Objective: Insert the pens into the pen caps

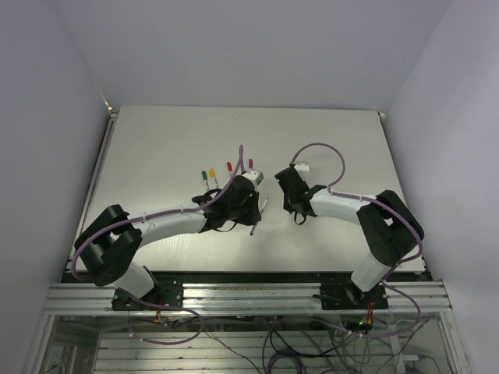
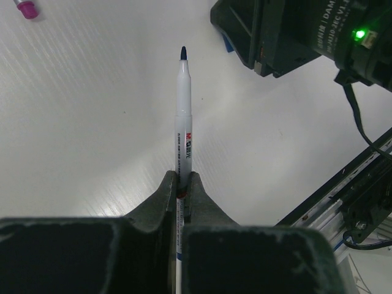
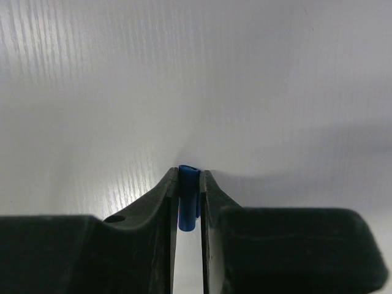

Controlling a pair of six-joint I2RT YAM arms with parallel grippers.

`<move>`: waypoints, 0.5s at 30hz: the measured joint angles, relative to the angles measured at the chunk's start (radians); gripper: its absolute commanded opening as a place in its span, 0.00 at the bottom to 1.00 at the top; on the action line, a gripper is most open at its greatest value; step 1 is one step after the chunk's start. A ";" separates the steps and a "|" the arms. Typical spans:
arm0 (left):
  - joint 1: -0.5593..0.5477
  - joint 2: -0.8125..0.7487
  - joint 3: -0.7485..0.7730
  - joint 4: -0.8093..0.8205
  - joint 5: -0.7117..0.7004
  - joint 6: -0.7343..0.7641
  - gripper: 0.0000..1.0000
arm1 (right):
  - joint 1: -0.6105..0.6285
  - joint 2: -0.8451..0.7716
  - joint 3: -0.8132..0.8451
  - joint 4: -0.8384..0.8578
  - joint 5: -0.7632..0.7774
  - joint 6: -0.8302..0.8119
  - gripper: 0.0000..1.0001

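Worktop (image 1: 156,140): plain white, and everything sits around the middle of it.
Left arm (image 1: 171,218): reaches in from the near left corner toward the centre.
Right arm (image 1: 343,204): comes in from the near right, so the two wrists end up close and roughly facing each other. I'd guess that's so the two parts can meet in the gap.
Left claw (image 2: 184,177): clamped tight on the pen (image 2: 183,104). It grips low on the barrel, so most of the length and the dark blue tip poke out front, free to go into a cap.
Right claw (image 3: 188,174): jaws narrow, pinching the blue cap (image 3: 187,190), and both sides look to be touching it. One end of the cap sticks out past the jaws, away from the wrist.
Line-up: from the left wrist, the right claw's housing sits up and right of the tip and apart from it. So I reckon the pen needs swinging over before it can go in.
Other pens (image 1: 212,173): a loose row just behind the left arm with green, yellow and red ends. They're too small to tell if they're capped, and they're not in the path.
Purple bit (image 2: 27,7): off in the corner of the left wrist view. Could be a cap or a capped end, can't say.
In the way: nothing I can see between tip and cap.
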 measured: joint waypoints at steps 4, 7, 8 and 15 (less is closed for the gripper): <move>0.000 0.011 0.000 0.000 0.006 0.000 0.07 | 0.006 -0.026 0.000 -0.064 0.011 -0.001 0.00; 0.000 0.013 0.000 0.004 0.008 0.000 0.07 | 0.008 -0.050 -0.005 -0.120 0.021 -0.003 0.00; 0.000 0.013 0.000 0.007 0.009 0.001 0.07 | 0.008 -0.062 -0.010 -0.135 0.022 -0.005 0.00; 0.000 -0.003 -0.035 0.071 0.028 0.026 0.07 | 0.007 -0.268 -0.087 -0.051 0.018 -0.018 0.00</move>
